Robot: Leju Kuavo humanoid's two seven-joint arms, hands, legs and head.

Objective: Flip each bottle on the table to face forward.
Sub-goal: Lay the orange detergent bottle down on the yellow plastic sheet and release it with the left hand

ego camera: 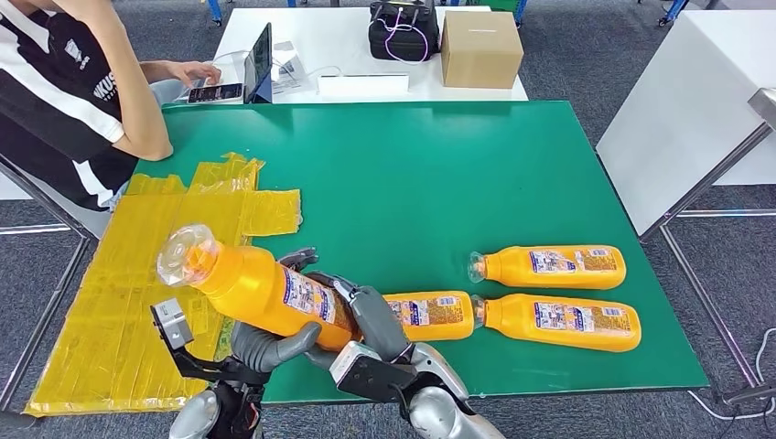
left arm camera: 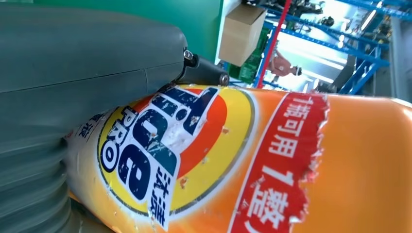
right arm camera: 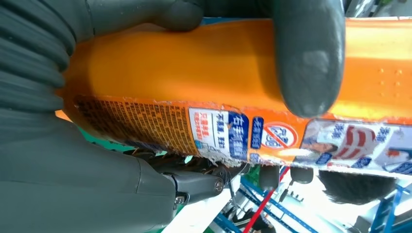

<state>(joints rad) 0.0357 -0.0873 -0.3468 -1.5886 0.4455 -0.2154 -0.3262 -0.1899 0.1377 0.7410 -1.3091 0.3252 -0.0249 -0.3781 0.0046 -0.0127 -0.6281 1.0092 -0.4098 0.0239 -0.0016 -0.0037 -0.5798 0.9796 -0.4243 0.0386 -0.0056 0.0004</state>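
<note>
Above the near edge of the green table (ego camera: 384, 165), both hands are holding one orange bottle (ego camera: 261, 291) up in the air. The left hand (ego camera: 270, 343) is cupping it from below, and the right hand (ego camera: 371, 315) is wrapping its fingers (right arm camera: 308, 53) around the fat end. The clear cap is pointing away toward the yellow sheet (ego camera: 119, 302) on the table.

To do this well, the hands should probably be turning the bottle slowly, gripping firmly so it is not slipping, until the big front label (left arm camera: 165, 150) is facing forward.

Three more bottles are lying on the table: the far bottle (ego camera: 549, 266), the near bottle (ego camera: 560, 322) and the middle bottle (ego camera: 430, 315), which is partly hiding behind the right hand. A person (ego camera: 73, 91) is sitting beyond the table, cut off by the edge.
</note>
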